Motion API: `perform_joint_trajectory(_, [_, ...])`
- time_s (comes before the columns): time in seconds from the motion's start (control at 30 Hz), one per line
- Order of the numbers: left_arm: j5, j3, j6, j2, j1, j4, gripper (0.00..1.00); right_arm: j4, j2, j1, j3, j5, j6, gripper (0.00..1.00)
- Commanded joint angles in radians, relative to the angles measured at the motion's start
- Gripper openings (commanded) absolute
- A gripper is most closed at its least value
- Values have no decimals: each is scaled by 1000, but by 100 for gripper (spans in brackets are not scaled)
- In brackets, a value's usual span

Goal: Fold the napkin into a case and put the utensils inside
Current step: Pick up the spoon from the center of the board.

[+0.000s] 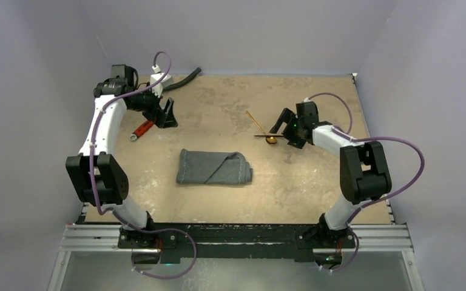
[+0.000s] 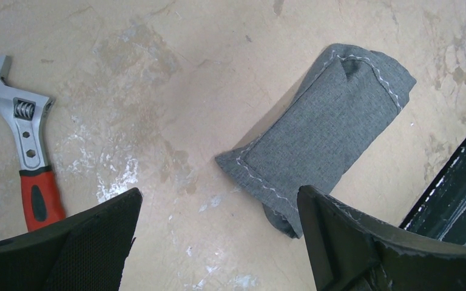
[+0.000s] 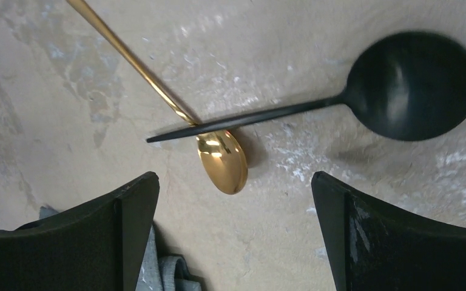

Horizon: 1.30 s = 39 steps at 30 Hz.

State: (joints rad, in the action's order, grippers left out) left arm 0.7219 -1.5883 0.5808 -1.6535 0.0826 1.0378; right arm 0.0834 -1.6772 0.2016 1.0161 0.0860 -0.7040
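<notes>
The grey napkin (image 1: 215, 168) lies folded into a flat oblong in the middle of the table, its stitched hem visible in the left wrist view (image 2: 324, 136); one corner shows in the right wrist view (image 3: 161, 276). The two utensils lie crossed at the right. The black spoon (image 3: 414, 85) rests its thin handle over the neck of the gold spoon (image 3: 222, 160) (image 1: 270, 140). My right gripper (image 3: 235, 182) (image 1: 283, 124) hovers open just above them, nothing between its fingers. My left gripper (image 2: 218, 197) (image 1: 168, 115) is open and empty at the far left, away from the napkin.
A red-handled adjustable wrench (image 1: 141, 130) (image 2: 27, 139) lies beside the left gripper. A black hose (image 1: 182, 80) runs along the back left wall. The black rail (image 2: 461, 176) marks the table's near edge. Pale walls close in three sides.
</notes>
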Motion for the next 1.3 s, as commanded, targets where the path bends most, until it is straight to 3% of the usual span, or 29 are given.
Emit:
perform_joint_trajectory(0.0, [-1,1,20,35,-5,-35,98,-40,-9,-8,-35,33,-157,99])
perform_joint_trajectory(0.17, [-9,-20,21,26,-4,-30,99,-43,-82,-20,-26,6,-223,98])
perform_joint_trajectory(0.47, [-2,-57,51,6,-10,11,91,-57,-215,-65,38,-70,-298,79])
perform_joint_trajectory(0.77, [-26,-19,37,14,-55,-12,94,-78,-275,-79,25,-65,-306,35])
perform_joint_trajectory(0.93, [-48,20,25,37,-102,-37,96,-122,-252,-79,7,-50,-322,0])
perform_joint_trajectory(1.27, [-40,122,-167,74,-248,-205,99,-276,-111,-79,-5,1,-361,0])
